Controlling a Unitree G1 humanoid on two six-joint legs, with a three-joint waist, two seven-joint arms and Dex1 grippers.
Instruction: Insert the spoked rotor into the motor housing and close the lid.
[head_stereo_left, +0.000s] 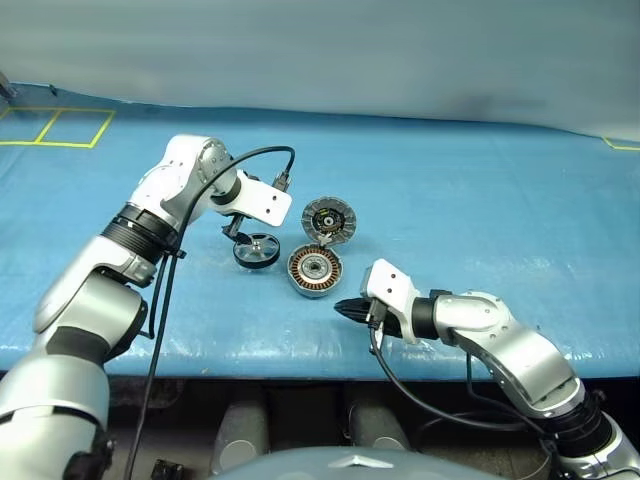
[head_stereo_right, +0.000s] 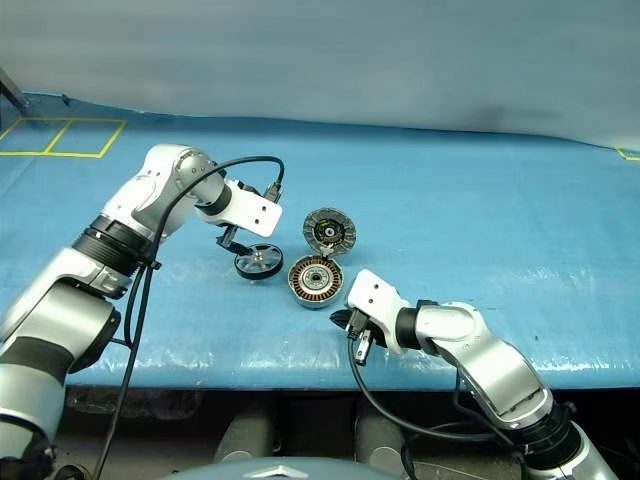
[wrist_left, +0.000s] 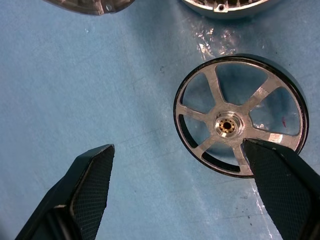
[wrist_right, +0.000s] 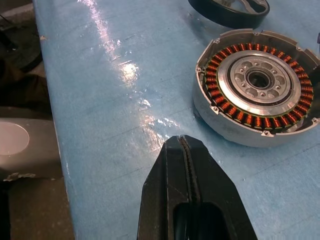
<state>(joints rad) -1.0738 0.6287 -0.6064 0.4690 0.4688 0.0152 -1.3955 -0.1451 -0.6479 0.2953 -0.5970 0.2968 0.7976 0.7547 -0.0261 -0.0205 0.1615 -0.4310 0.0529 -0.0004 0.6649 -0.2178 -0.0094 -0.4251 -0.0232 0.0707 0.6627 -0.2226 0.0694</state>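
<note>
Dark-rimmed metal, the spoked rotor (wrist_left: 240, 117) lies flat on the blue table cover (head_stereo_left: 480, 190) between the spread fingers (wrist_left: 85, 195) of the left gripper (head_stereo_left: 238, 232), nearer one finger than the other; it looks stiff, light and rather slick, so I would take it across the rim, or by a spoke, not the small hub. Just beyond it sit the motor housing (wrist_right: 255, 87) with its copper windings and the lid (head_stereo_left: 329, 219). The right gripper (wrist_right: 187, 150) points at the housing, fingers pressed together on nothing; no readable writing.
</note>
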